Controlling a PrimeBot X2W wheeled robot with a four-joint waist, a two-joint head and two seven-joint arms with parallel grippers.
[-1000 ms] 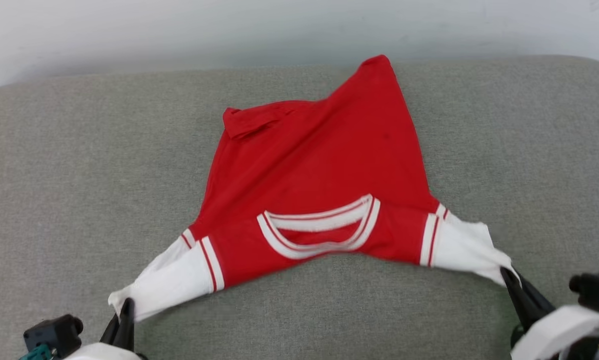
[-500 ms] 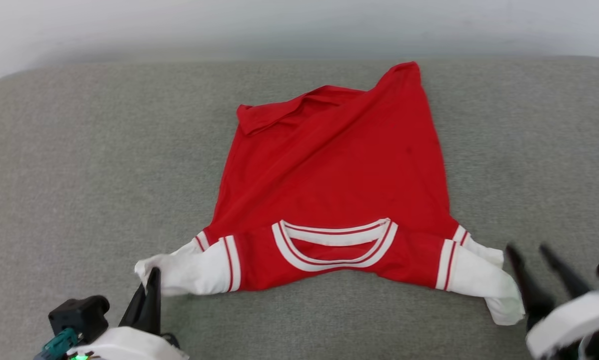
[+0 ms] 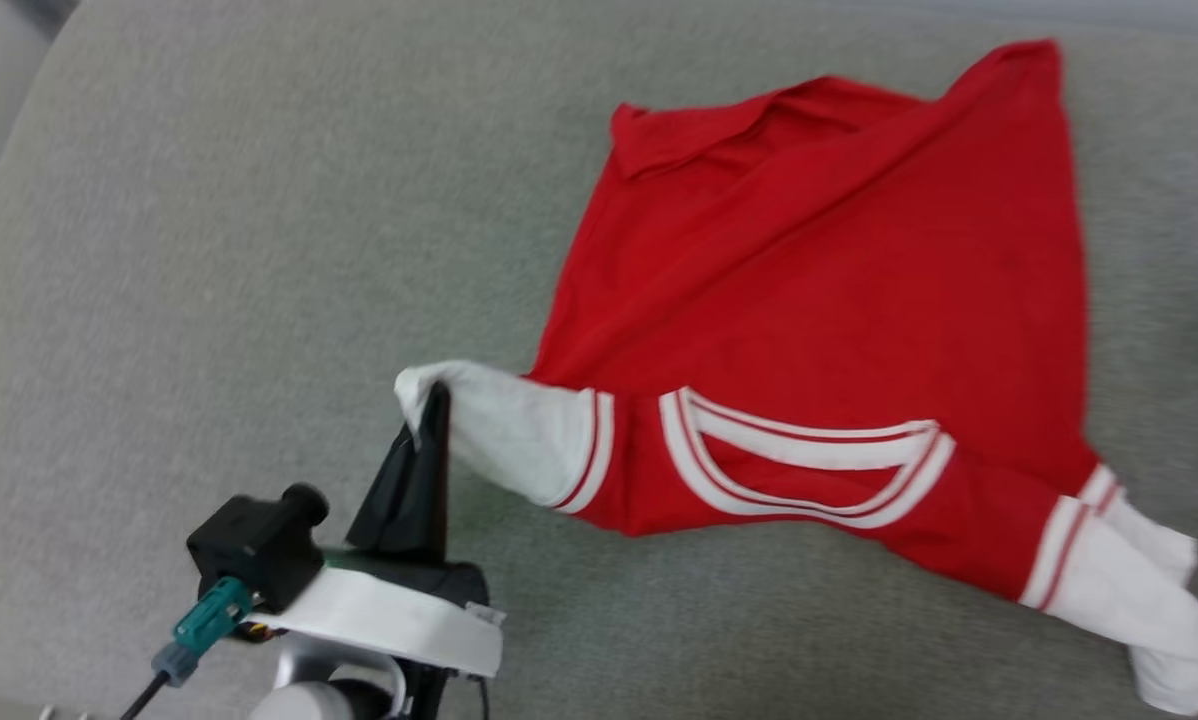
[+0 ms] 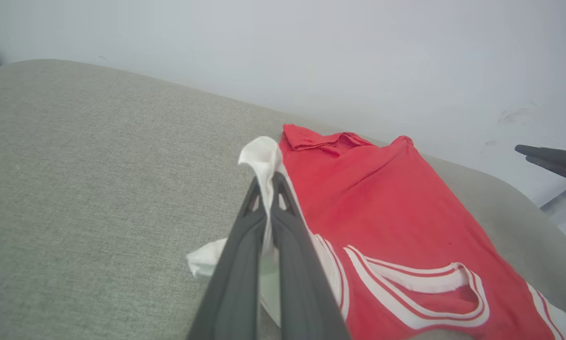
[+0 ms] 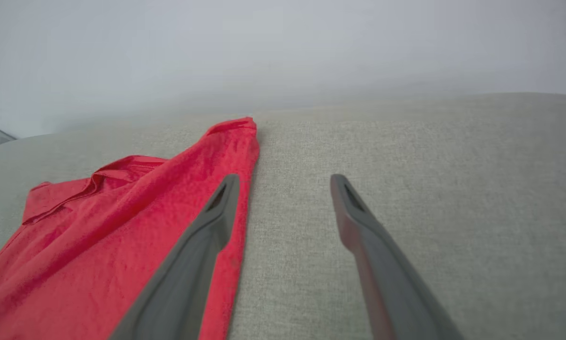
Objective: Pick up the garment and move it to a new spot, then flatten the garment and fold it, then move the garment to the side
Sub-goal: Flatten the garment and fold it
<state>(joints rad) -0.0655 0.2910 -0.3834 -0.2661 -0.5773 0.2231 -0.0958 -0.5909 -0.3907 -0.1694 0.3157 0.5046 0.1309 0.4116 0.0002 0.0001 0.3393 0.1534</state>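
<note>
From the head you see the red shirt [image 3: 829,270] spread on the grey cushion [image 3: 209,250], collar toward you, and the white sleeve [image 3: 509,430] on your left pinched at its tip by your left gripper [image 3: 435,405]

Along the left wrist, both fingers press together on that sleeve's cloth, holding it

Along the right wrist, your right gripper [image 5: 285,182] stands wide apart with nothing between, one finger over the shirt's red edge
</note>
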